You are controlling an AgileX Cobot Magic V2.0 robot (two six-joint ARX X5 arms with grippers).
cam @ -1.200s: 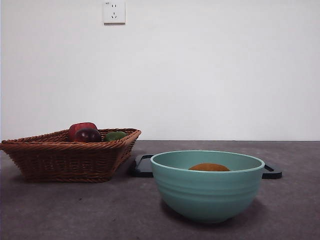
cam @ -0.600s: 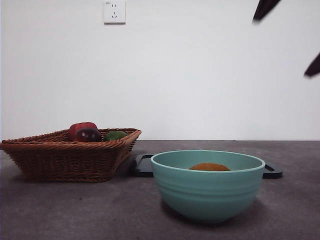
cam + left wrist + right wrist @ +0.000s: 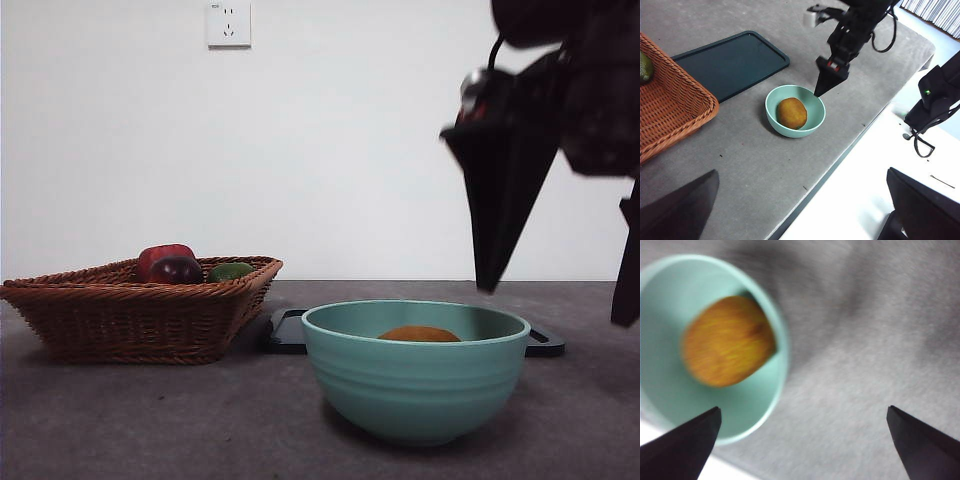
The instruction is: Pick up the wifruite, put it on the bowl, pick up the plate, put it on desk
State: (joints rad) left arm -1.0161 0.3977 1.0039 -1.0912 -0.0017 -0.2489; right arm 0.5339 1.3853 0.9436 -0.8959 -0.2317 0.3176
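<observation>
The orange-brown wifruite point(image 3: 418, 335) lies inside the teal bowl point(image 3: 415, 395) on the grey-brown desk point(image 3: 150, 425). It also shows in the left wrist view point(image 3: 792, 112) and, blurred, in the right wrist view point(image 3: 727, 342). My right gripper point(image 3: 556, 300) hangs open just above the bowl's right side, one jaw over the rim and the other off to its right. In its own view the right gripper point(image 3: 805, 440) is over the bowl's rim point(image 3: 783, 352) and bare desk. My left gripper point(image 3: 800, 205) is open and empty, high above the desk.
A flat black tray point(image 3: 285, 335) lies right behind the bowl, and shows in the left wrist view point(image 3: 730, 62). A wicker basket point(image 3: 130, 315) at the left holds a dark red fruit point(image 3: 175, 269) and a green fruit point(image 3: 231, 271). The desk's edge point(image 3: 840, 160) runs near the bowl.
The right arm has come down from the top right into the front view, from two small black tips to a large dark gripper just above the bowl. Bowl, fruit and tray have not moved.
</observation>
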